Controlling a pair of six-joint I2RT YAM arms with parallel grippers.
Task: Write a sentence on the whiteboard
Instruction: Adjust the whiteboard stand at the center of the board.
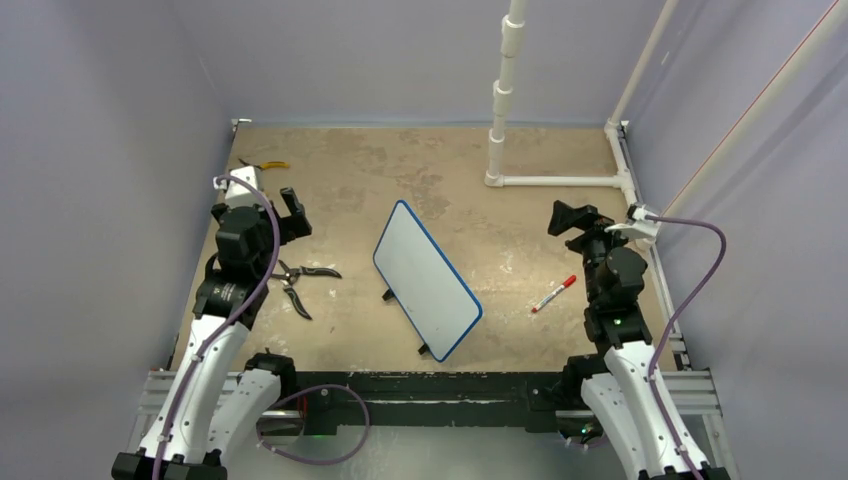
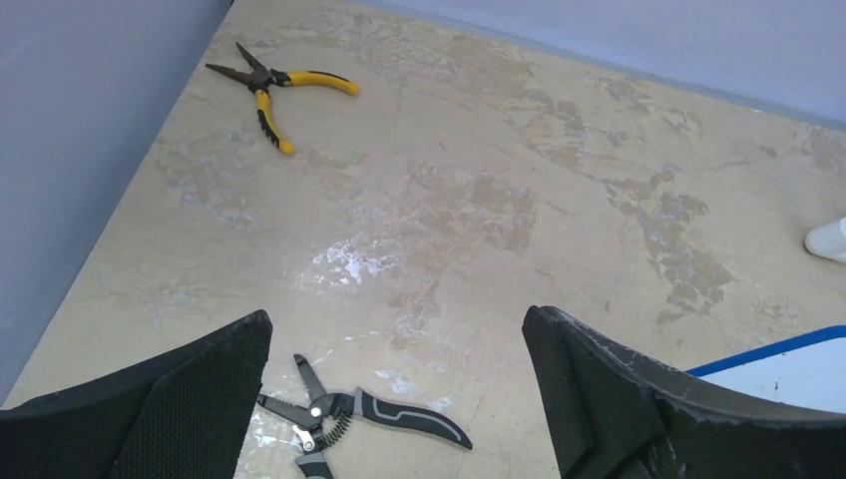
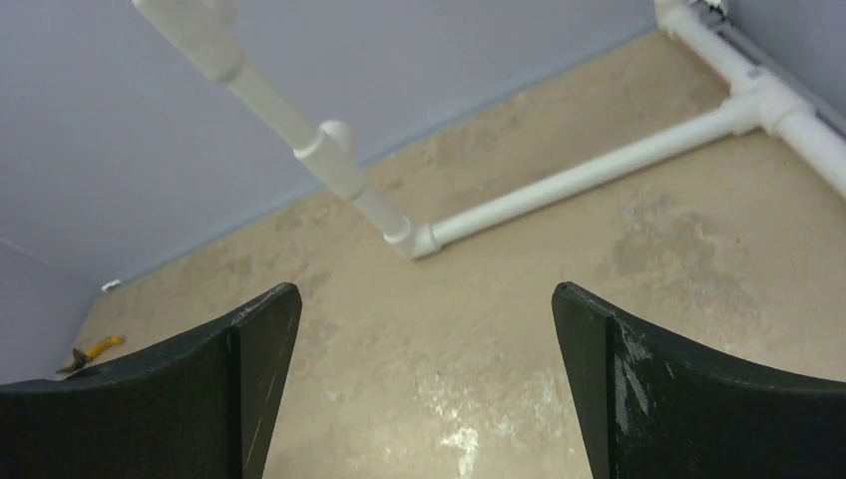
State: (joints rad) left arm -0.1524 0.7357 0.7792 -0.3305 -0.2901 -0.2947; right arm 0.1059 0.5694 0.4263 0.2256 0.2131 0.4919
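Though apart, whiteboard (image 1: 425, 278) between both end effectors (image 1: 292, 210) (image 1: 572, 217)

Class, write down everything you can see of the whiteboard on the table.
The whiteboard is a small white rectangle with a thin blue frame, rounded corners and two small black feet along its left edge. Its face looks blank. It rests skewed on the middle of the table; nothing else touches it.

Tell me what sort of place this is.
Likely a lab robot cell: plain grey walls enclose a worn tabletop, a white pipe frame stands at the back, and yellow-handled pliers lie loose.
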